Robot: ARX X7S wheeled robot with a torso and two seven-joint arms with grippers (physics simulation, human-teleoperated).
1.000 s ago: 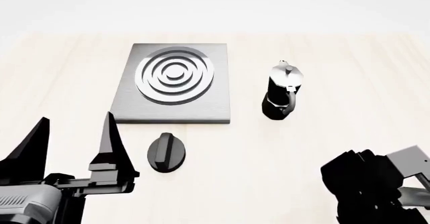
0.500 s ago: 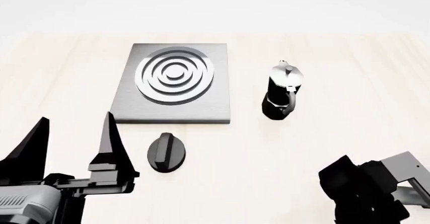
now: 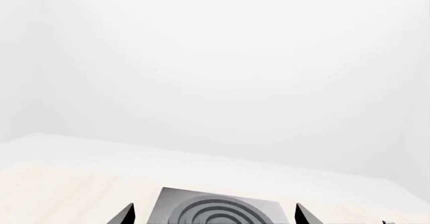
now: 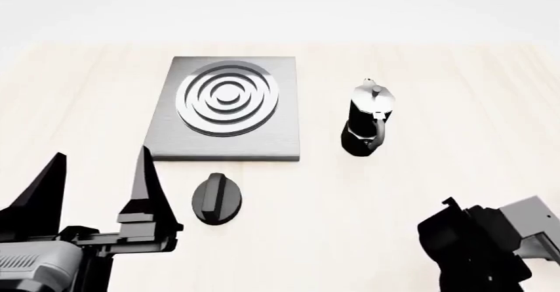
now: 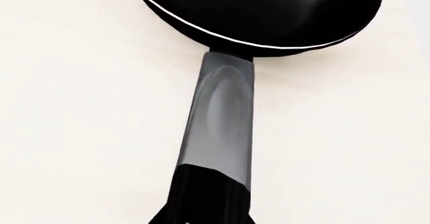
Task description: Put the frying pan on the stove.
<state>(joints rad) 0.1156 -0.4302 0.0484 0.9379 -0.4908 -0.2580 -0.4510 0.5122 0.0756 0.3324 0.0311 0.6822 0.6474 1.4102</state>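
Observation:
The frying pan [image 5: 269, 7] shows only in the right wrist view: a glossy black bowl on the pale table, with a grey-and-black handle [image 5: 222, 113] running back toward my right gripper [image 5: 205, 219]. The handle's black end fills the space at the jaws, so I cannot tell whether they grip it. In the head view the right gripper [image 4: 473, 252] is a dark mass at the near right, and the pan is hidden there. The stove [image 4: 227, 108] lies at the far centre-left and also shows in the left wrist view [image 3: 222, 206]. My left gripper [image 4: 101, 167] is open and empty at the near left.
A black-and-silver moka pot [image 4: 369, 118] stands right of the stove. A small black round knob [image 4: 217, 199] lies just in front of the stove, right of my left gripper. The pale wooden table [image 4: 420, 187] stretches between these things.
The right gripper has shifted slightly at the near right edge of the head view, down and left, then a little back. The left arm, stove, pot and knob have not moved.

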